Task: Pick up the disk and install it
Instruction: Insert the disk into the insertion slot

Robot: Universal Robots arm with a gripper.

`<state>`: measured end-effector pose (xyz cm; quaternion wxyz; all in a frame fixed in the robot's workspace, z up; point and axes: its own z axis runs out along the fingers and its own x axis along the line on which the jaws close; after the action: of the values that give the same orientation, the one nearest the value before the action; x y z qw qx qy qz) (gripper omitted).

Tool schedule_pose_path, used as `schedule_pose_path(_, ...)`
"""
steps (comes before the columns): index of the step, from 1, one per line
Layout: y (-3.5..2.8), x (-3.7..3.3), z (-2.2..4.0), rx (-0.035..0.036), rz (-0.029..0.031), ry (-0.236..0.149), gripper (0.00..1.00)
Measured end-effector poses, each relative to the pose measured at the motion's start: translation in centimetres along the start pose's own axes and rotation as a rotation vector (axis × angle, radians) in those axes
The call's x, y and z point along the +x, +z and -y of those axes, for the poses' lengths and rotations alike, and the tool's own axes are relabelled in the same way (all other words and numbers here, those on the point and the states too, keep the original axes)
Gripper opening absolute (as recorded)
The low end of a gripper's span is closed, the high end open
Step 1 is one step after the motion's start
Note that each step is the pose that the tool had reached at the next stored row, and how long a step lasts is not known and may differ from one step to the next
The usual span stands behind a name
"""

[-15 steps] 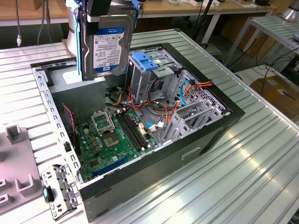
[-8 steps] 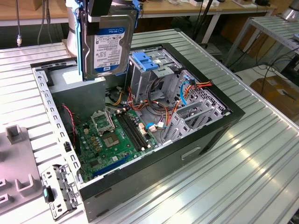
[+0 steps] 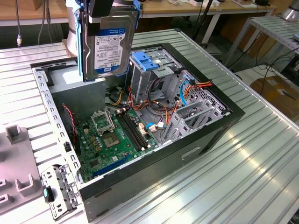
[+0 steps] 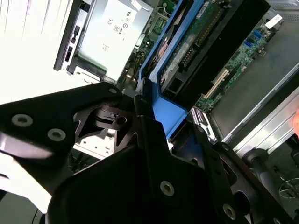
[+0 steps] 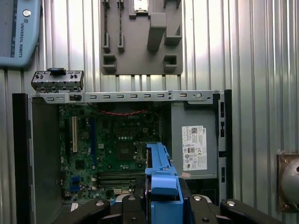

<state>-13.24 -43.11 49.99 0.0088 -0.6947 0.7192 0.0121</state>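
Note:
The disk (image 3: 110, 46), silver-grey with a white and blue label and blue plastic rails, hangs upright above the back of the open computer case (image 3: 205, 135). My gripper (image 3: 108, 8) is shut on its upper end, at the top of the exterior view. In the first wrist view the disk (image 5: 158, 163) shows edge-on, its blue rail clamped between the black fingers (image 5: 128, 205), with the motherboard (image 5: 112, 140) below. The second wrist view has the blue rail (image 4: 169, 112) of the disk pinched at the gripper (image 4: 156, 123).
A bare-metal drive cage with a blue latch (image 3: 147, 60) stands in the case, to the exterior view's right of the disk. The grey power-supply box (image 5: 194, 140) lies in a case corner. Cables (image 3: 161, 112) cross the middle. A grey fixture (image 3: 16, 158) and a loose bracket (image 3: 58, 191) lie on the ribbed table (image 3: 261, 154).

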Motion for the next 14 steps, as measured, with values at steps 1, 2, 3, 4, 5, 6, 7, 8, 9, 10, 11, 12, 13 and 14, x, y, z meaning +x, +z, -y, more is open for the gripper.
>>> schedule_pose_path(1,0.0,0.05,0.0,0.0,0.0001,0.0,0.37)
schedule_pose_path(2,0.0,0.15,0.0,0.0,0.0001,0.0,0.37)
schedule_pose_path(3,0.0,0.26,0.0,0.0,0.0002,0.0,0.37)
schedule_pose_path(4,-0.01,0.36,0.01,0.0,0.0001,0.0,0.37)
schedule_pose_path(5,-0.01,0.42,0.01,0.0,0.0,0.0,0.37)
schedule_pose_path(6,-0.01,0.51,0.01,0.0,0.0001,0.0,0.37)
schedule_pose_path(7,-0.01,0.57,0.02,0.0,0.0001,0.0,0.37)
schedule_pose_path(8,-0.02,0.62,0.02,0.0,0.0001,0.0,0.37)
schedule_pose_path(9,-0.02,0.68,0.02,0.0,0.0001,0.0,0.37)
schedule_pose_path(10,-0.02,0.74,0.02,0.0,0.0002,0.0,0.37)
schedule_pose_path(11,-0.02,0.81,0.03,0.0,0.0001,0.0,0.37)
schedule_pose_path(12,-0.02,0.85,0.02,0.0001,0.0001,0.0,0.37)
schedule_pose_path(13,-0.03,0.9,0.03,0.0,-0.0001,0.0,0.37)
schedule_pose_path(14,-0.03,0.95,0.03,0.0,-0.0001,0.0,0.37)
